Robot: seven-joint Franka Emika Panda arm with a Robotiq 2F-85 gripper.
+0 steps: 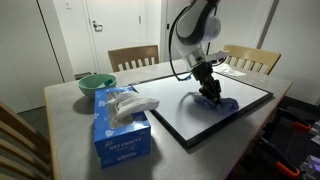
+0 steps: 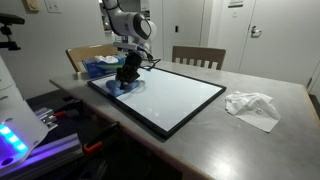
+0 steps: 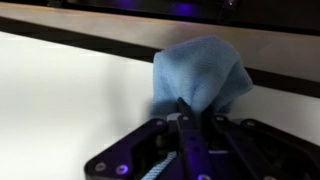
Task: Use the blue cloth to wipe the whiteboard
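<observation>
The fingers (image 3: pixel 181 108) were clenched on the bunched blue cloth (image 1: pixel 225 103), pressing it onto the whiteboard (image 1: pixel 190 120) lying flat on the desk (image 1: pixel 70 122), close to the board's far framed edge in the wrist view, seemingly so the fabric could rub the surface.

bunched blue cloth (image 3: pixel 200 72), resting on glossy black-framed whiteboard (image 2: pixel 175 100), near its edge

Cloth on whiteboard; tissue box (image 1: pixel 122 130) nr edge
</observation>
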